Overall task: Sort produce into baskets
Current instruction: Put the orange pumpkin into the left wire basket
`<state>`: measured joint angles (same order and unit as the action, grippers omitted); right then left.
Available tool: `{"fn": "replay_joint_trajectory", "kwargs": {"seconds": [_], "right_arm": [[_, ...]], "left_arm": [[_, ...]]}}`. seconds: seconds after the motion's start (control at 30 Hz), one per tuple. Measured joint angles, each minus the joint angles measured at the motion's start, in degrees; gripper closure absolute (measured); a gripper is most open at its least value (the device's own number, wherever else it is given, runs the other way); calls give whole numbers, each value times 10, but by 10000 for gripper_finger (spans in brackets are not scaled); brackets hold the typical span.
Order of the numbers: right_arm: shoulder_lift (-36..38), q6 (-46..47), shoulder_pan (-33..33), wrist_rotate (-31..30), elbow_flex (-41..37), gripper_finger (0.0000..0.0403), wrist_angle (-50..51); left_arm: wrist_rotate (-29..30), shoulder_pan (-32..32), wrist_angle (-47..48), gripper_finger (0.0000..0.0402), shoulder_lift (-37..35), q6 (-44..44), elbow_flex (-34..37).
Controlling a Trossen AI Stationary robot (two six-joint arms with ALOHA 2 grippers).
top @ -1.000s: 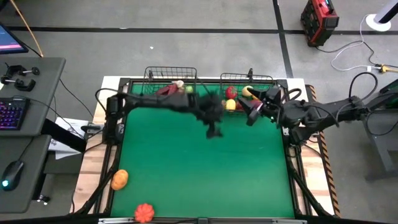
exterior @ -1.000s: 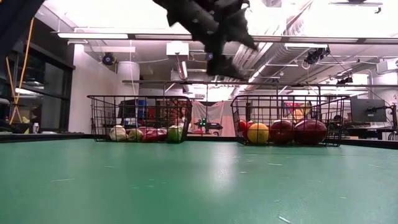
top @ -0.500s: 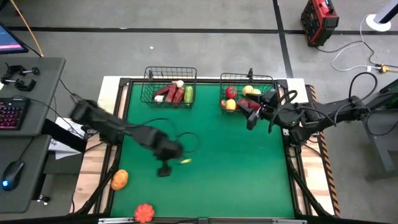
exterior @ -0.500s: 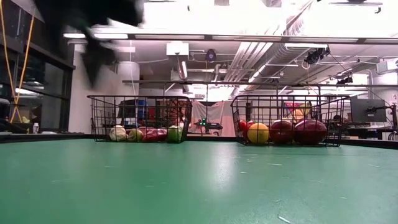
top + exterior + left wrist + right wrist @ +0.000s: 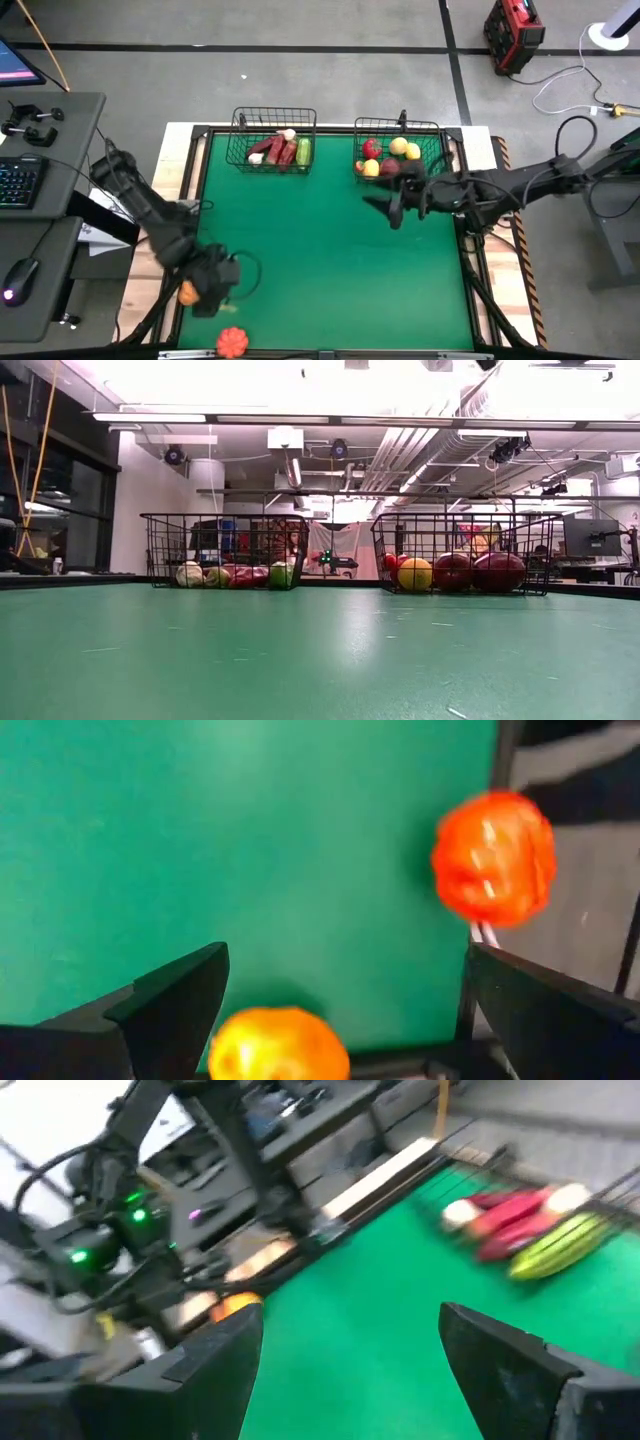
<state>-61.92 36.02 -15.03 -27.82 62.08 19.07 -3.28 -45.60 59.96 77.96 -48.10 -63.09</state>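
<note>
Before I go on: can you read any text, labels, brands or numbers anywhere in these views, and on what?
None can be read.
The left screen edge shows only coloured light, no words.
The red case on the floor has no readable brand.
The far monitor behind the baskets is too small to read.

Your counter [image 5: 330, 270] has a matt green cloth-like top. Both baskets [image 5: 272, 140] are thin black metal wire. The produce [image 5: 492, 857] looks like glossy, smooth plastic.

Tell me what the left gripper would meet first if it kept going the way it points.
Probably the yellow-orange produce piece, lying between the open jaws of the left gripper near the table's front left corner; depth is hard to judge.
</note>
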Motion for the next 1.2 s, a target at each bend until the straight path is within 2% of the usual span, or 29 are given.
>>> {"fn": "replay_joint_trajectory", "kwargs": {"seconds": [0.1, 0.2, 0.3, 0.4, 0.63, 0.77, 0.87, 1.03, 1.2], "right_arm": [[-31, 47, -3, 44, 0, 107, -34], [-60, 100, -14, 38, 0, 107, -54], [-88, 147, -26, 28, 0, 107, -63], [-113, 189, -37, 22, 0, 107, -76], [-149, 229, -63, 12, 0, 107, -122], [-154, 225, -77, 3, 0, 107, -130], [-154, 218, -90, -9, 0, 107, -130], [-154, 191, -115, -14, 0, 107, -129], [-154, 165, -128, -19, 0, 107, -129]], "left_arm": [[21, -65, -5, 5, 3, -13, 0], [50, -114, -23, 5, 4, -39, 0], [54, -139, -51, 5, 4, -83, 0], [55, -151, -67, 5, 4, -71, 0], [54, -139, -102, 4, 5, 46, 0], [-20, -125, -131, 2, 15, 102, 0], [-50, -118, -163, 2, 34, 102, 0], [-47, -106, -220, 2, 51, 25, 0], [-32, -94, -292, 2, 77, 19, 0]]}}
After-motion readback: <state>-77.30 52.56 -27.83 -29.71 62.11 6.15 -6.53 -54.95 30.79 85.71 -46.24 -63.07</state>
